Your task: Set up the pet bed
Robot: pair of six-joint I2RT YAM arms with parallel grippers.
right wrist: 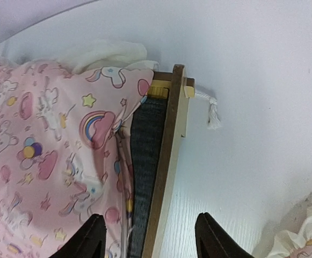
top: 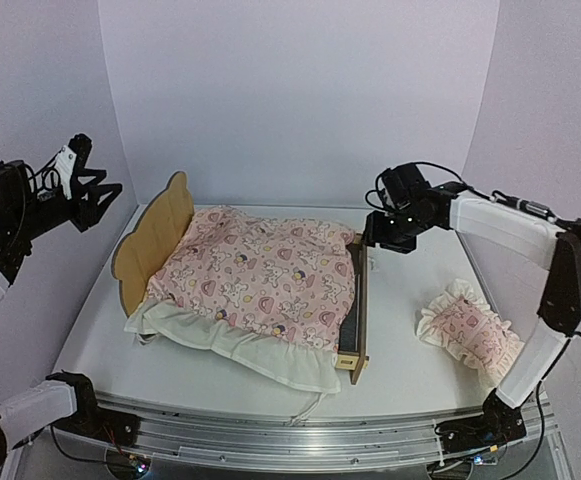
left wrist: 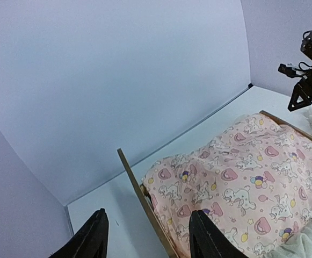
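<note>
The pet bed stands mid-table, its bear-ear headboard at the left and its footboard at the right. A pink print quilt covers it, and its white ruffle hangs over the near side. A strip of the dark grey base shows beside the footboard. My left gripper hangs high at the left, open and empty, looking across the bed. My right gripper hovers open over the foot end, holding nothing.
A ruffled pink pillow lies on the table to the right of the bed, and its edge shows in the right wrist view. A white cord end lies by the footboard's corner. Pale walls close in the back and sides.
</note>
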